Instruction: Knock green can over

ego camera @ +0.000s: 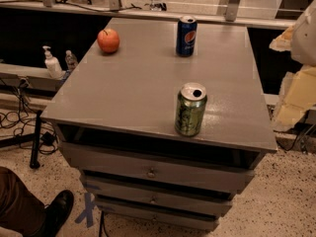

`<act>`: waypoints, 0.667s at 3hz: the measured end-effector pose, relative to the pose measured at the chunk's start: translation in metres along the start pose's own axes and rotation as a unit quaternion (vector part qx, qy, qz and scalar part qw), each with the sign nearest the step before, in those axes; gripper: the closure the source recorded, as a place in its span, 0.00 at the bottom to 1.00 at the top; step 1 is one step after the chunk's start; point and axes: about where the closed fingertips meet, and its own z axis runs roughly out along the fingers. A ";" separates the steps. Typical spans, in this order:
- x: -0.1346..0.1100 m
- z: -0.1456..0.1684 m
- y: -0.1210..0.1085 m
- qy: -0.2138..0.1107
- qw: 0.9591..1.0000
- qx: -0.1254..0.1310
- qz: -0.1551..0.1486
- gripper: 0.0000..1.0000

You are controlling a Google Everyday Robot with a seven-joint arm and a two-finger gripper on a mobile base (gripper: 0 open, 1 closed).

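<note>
The green can (pixel 190 109) stands upright near the front edge of the grey drawer cabinet's top (pixel 133 83), right of centre. It has a mottled olive-green body and an opened silver lid. My gripper (pixel 298 83) shows as a pale white and cream shape at the right edge of the camera view, beyond the cabinet's right side. It is well to the right of the green can and not touching it.
A blue Pepsi can (pixel 186 36) stands upright at the back of the top. An orange-red apple (pixel 108 40) lies at the back left. A sanitiser bottle (pixel 52 63) stands on a ledge at left. A person's shoe (pixel 55 211) and cables (pixel 19 117) are on the floor at left.
</note>
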 end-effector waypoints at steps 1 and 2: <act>0.000 0.000 0.000 0.000 1.000 0.000 0.000 0.00; -0.002 0.000 0.003 -0.010 1.000 0.003 0.005 0.00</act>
